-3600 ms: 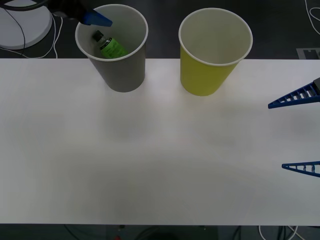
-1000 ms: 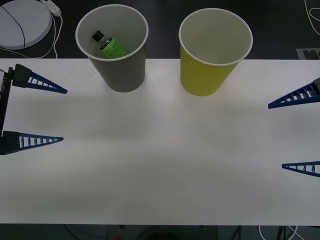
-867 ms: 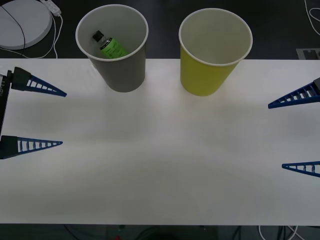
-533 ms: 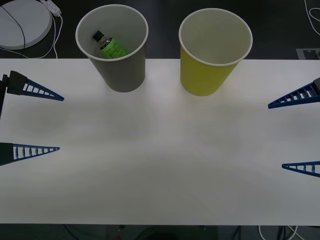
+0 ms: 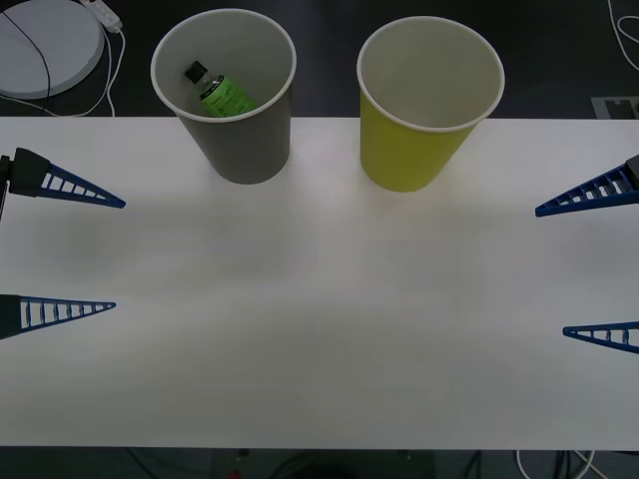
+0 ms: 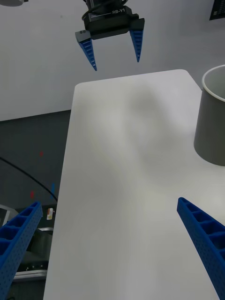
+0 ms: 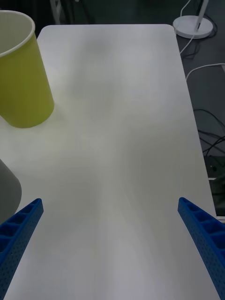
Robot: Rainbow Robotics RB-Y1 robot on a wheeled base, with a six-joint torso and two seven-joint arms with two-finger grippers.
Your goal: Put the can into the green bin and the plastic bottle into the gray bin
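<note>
plastic bottle (image 5: 222,93) — one, inside gray bin (image 5: 240,140) | green bin (image 5: 414,140) — one | left hand (image 5: 118,253), right hand (image 5: 550,270) fingers apart

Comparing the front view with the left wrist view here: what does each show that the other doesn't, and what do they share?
Front view alone: the plastic bottle inside the gray bin, and the right gripper, open at the table's right edge. Left wrist view alone: the table's rounded corners. Shared: the green bin, the white table and the open left gripper.
</note>
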